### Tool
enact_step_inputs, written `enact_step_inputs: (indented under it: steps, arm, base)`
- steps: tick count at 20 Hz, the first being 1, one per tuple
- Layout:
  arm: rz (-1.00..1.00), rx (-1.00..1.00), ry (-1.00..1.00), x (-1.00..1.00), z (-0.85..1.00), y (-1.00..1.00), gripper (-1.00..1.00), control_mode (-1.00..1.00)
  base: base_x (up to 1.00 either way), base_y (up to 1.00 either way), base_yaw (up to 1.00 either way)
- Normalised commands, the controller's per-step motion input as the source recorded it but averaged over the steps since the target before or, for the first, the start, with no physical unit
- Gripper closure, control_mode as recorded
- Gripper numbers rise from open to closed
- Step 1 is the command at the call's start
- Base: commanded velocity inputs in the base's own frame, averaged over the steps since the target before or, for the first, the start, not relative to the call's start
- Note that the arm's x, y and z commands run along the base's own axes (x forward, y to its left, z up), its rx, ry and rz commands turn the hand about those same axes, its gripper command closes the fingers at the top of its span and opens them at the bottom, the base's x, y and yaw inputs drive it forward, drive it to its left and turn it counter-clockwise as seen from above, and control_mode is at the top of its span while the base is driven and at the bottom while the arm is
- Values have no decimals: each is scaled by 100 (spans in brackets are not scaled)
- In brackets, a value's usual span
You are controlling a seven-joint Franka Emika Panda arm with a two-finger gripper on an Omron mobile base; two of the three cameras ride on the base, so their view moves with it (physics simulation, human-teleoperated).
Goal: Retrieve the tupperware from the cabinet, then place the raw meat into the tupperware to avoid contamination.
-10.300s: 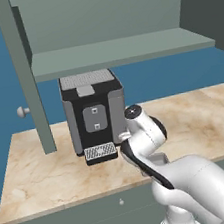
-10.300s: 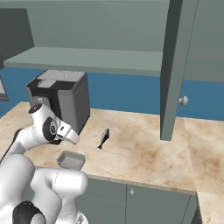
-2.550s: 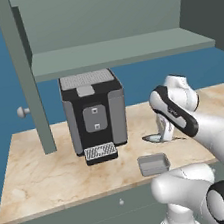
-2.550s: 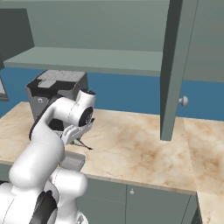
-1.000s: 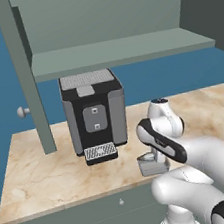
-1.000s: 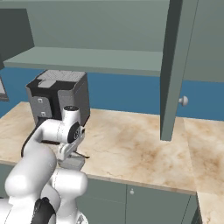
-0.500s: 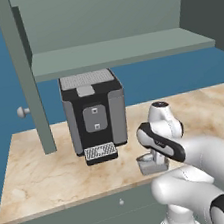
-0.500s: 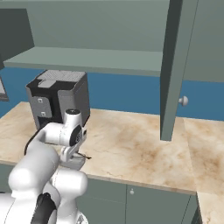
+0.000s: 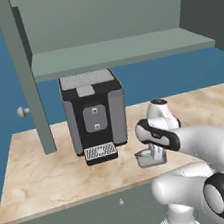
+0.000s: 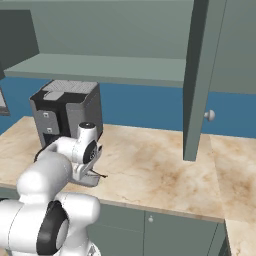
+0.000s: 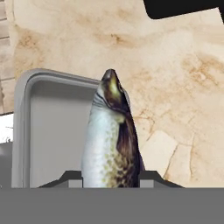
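Note:
My gripper [image 11: 111, 177] is shut on the raw meat [image 11: 111, 140], a small dark fish with a pale belly, its head pointing away from the hand. The fish hangs over the right rim of the grey tupperware [image 11: 39, 131], partly above its inside and partly above the counter. From the left base view the tupperware [image 9: 142, 160] sits near the counter's front edge, right of the coffee machine, with the gripper [image 9: 155, 152] low over it. The right base view shows the fish's tail [image 10: 101, 175] sticking out beside the tupperware [image 10: 86, 181]. The cabinet [image 9: 116, 53] stands open above.
A black coffee machine [image 9: 94, 114] with a grated drip tray [image 9: 100, 152] stands just left of the tupperware. Open cabinet doors [image 9: 25, 75] [image 10: 197, 75] hang down toward the marble counter [image 10: 160, 170] on both sides. Drawer fronts [image 10: 150, 225] run below.
The hand with the fish has shifted slightly back from the counter's front edge. The grip on the fish holds, and the tupperware has shifted slightly back with the hand.

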Motion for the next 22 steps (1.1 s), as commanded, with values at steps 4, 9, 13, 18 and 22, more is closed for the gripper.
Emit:
enact_step_inputs:
  steps: [4,9,13,18,22]
  arm:
    - [0,0,0,0,-12,0,100,-100]
    - [0,0,-2,-8,-5,0,100,-100]
    - [0,0,-7,-21,0,0,100,-100]
    - [0,0,-13,-25,0,0,100,-100]
    - [0,0,-14,-22,0,0,100,-100]
  base:
    - [0,0,0]
    - [0,0,0]
    - [0,0,0]
    - [0,0,0]
    - [0,0,0]
